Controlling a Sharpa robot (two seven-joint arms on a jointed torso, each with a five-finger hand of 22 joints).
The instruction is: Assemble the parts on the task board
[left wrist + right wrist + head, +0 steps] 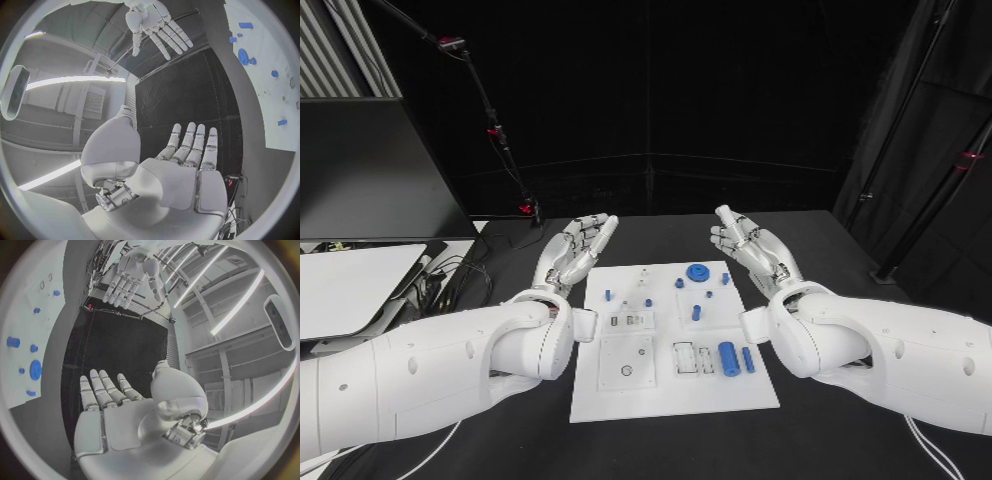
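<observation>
My left hand (pixel 578 250) and right hand (pixel 751 250) hover with palms tilted inward, fingers extended and holding nothing, one at each far corner of the task board (pixel 672 395). The board lies on the black table (pixel 848 440), long axis running away from me — its blue parts (pixel 727 355) mostly right of its middle.
</observation>
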